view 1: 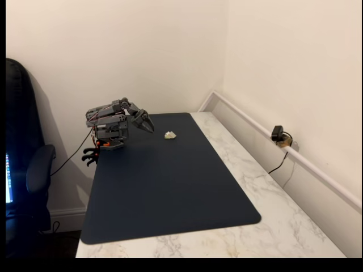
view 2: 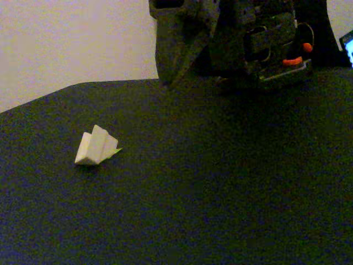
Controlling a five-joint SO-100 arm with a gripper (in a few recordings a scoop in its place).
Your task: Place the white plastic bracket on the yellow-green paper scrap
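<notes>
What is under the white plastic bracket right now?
The white plastic bracket sits on the dark mat. A sliver of yellow-green paper scrap pokes out at its right edge in the close fixed view; how far it extends beneath is hidden.

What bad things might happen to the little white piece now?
The white plastic bracket already seems to sit on the yellow-green paper scrap, of which just a sliver peeks out. The gripper hangs close beside it, apart from it; whether its fingers are open is hard to tell.

1. If the arm swings toward the bracket, it might knock it off the scrap.
2. The scrap looks thin and light, so a nudge could slide both across the dark mat.
</notes>
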